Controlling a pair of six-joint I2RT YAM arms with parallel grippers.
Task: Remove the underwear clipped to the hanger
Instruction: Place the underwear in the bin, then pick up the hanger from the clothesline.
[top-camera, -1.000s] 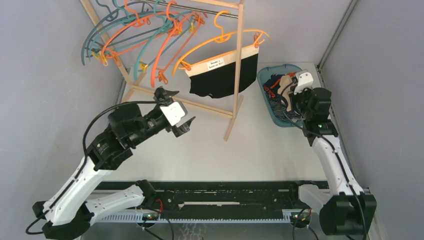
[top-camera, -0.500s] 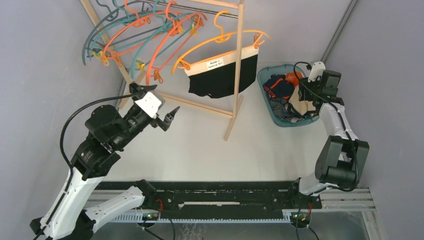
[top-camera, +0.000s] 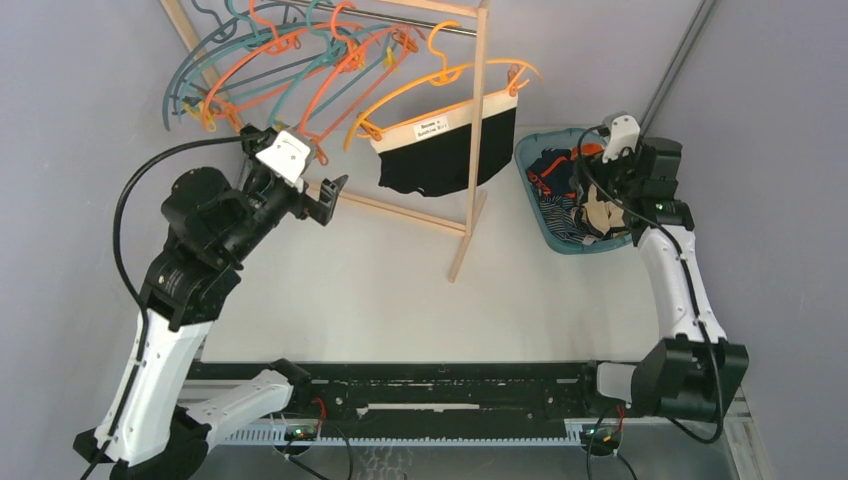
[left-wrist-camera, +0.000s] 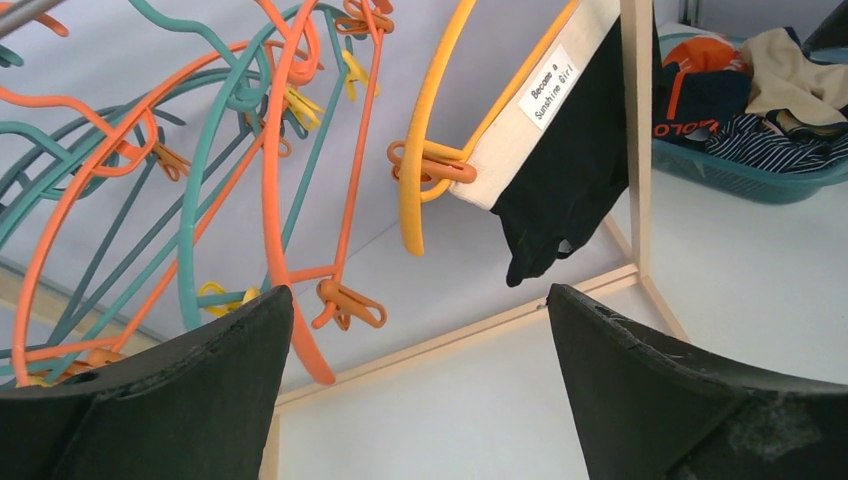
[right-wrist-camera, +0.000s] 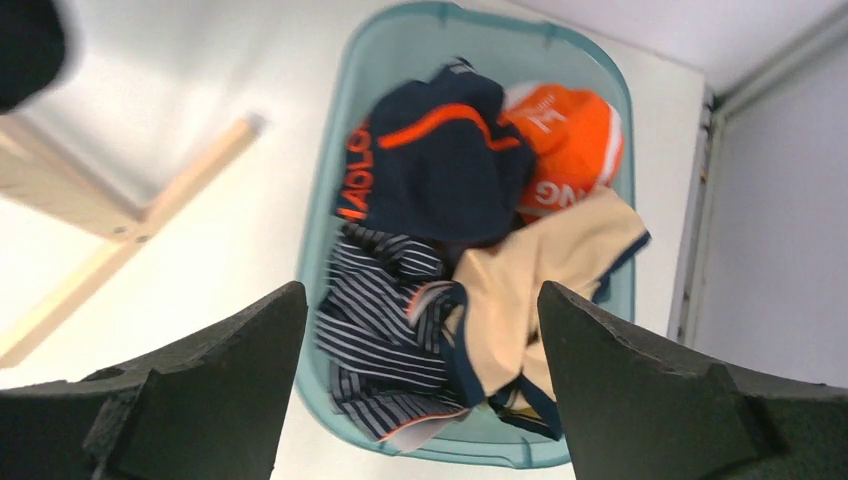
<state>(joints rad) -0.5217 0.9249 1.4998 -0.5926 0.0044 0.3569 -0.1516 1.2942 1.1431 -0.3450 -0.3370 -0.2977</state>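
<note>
Grey walls (top-camera: 80, 60) frame black underwear (top-camera: 440, 165) (clipped up).

Lab test cell, grey partition walls (top-camera: 80, 110)

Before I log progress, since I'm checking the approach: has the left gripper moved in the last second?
Yes. The left gripper rose up-left in the top view, reaching toward the hangers.
</note>
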